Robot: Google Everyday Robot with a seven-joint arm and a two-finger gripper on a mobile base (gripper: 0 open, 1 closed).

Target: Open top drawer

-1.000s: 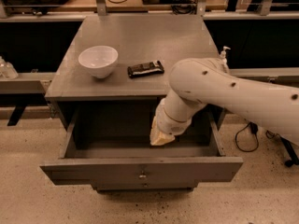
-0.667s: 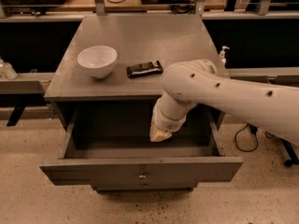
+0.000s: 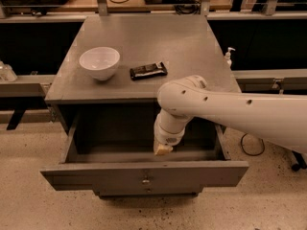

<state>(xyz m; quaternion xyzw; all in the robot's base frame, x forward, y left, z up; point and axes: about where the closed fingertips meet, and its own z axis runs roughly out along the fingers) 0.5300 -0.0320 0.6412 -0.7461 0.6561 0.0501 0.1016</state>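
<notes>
The top drawer (image 3: 86, 175) stands pulled well out below the front edge of the counter (image 3: 192, 42), and it has not slid any further in the last second. Only the arm has moved, its elbow swinging a little toward the counter's left side while the gripper (image 3: 163, 150) hangs down inside the open box, just behind the front panel and clear of the knob (image 3: 145, 179). I cannot tell whether the gripper is spread or pressed together. To my eye the opening is not yet done and the arm is now reaching further down into the open drawer.
</notes>
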